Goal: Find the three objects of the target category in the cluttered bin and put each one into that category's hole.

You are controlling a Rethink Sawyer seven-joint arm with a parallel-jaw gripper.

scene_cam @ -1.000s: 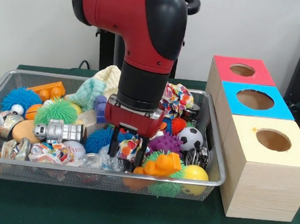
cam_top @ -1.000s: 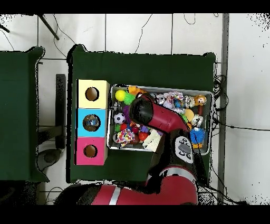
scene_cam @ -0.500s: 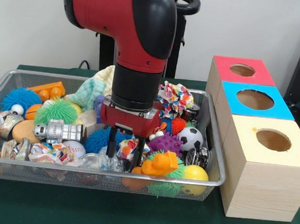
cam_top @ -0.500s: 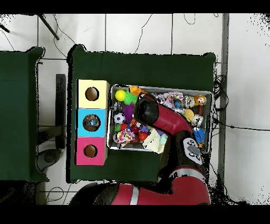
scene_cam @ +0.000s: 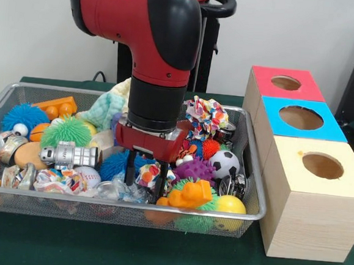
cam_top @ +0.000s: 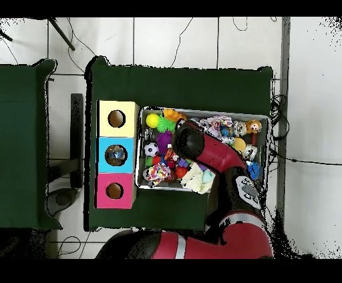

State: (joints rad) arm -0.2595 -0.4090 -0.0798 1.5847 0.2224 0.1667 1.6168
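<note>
My gripper (scene_cam: 144, 187) reaches down into the front middle of the wire bin (scene_cam: 250, 213). Its two fingers (scene_cam: 129, 175) stand apart, open, on either side of a small colourful patterned cloth ball (scene_cam: 147, 174). Crumpled clear plastic (scene_cam: 120, 190) lies just left of the fingertips, and an orange rubber toy (scene_cam: 190, 194) just right. Three boxes stand beside the bin, each with a round hole: red (scene_cam: 286, 83), blue (scene_cam: 301, 118) and pale yellow (scene_cam: 322, 165). In the overhead view the arm's head (cam_top: 189, 139) hides the gripper; the yellow (cam_top: 117, 119), blue (cam_top: 115, 155) and red (cam_top: 114, 191) boxes show.
The bin is crowded: a purple spiky ball (scene_cam: 195, 169), a soccer ball (scene_cam: 226, 163), a yellow ball (scene_cam: 230, 205), a green spiky ball (scene_cam: 66, 131), a blue spiky ball (scene_cam: 24, 116), a metal cylinder (scene_cam: 71, 155), a baseball (scene_cam: 88, 176) and a patterned cloth (scene_cam: 206, 116).
The arm has shifted a little to the left in the front view, carrying the gripper with it. The fingers stay apart and low among the toys.
</note>
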